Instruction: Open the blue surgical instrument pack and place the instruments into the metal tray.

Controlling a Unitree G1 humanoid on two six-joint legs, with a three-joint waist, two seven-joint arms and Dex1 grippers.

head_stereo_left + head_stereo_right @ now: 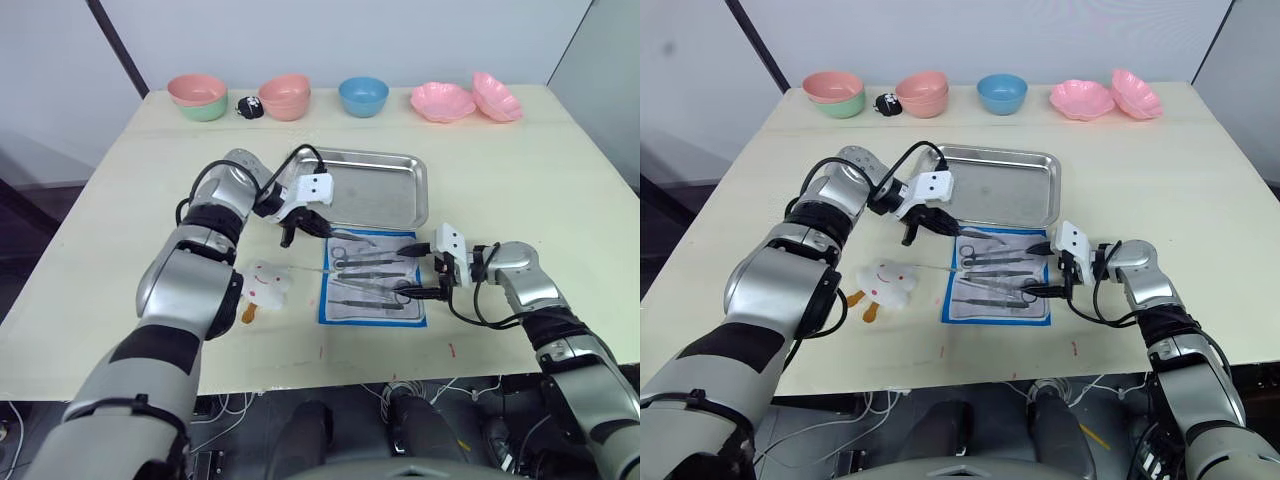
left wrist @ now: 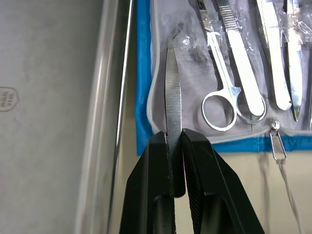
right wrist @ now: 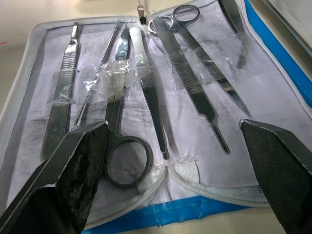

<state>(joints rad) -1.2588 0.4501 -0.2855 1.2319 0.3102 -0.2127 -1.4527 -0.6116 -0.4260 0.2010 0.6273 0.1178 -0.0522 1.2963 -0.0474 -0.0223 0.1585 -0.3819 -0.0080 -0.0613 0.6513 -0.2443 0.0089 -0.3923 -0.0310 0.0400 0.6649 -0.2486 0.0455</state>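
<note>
Blue surgical instrument pack, unzipped and laid flat on the counter just in front of the metal tray, its whitish inner face up so that the instruments lie exposed in a row under clear tape strips. My left gripper is pressed together on one slim serrated blade-like tool, probably forceps, pinched at its end and held over the pack's border next to the tray rim; I judge this hold suits a short carry across the rim. My right gripper is spread wide at the pack's opposite edge, its two fingers flanking the ring-handled scissors, seemingly placed either to steady the pack or to take the next tool. The tray looks bare. Surroundings: a small white plush toy lies on the counter just beside the pack; coloured bowls and pink dishes line the far edge, well apart. Obstacles: the tape strips over the remaining tools may resist lifting, and the tray's raised rim must be cleared.
</note>
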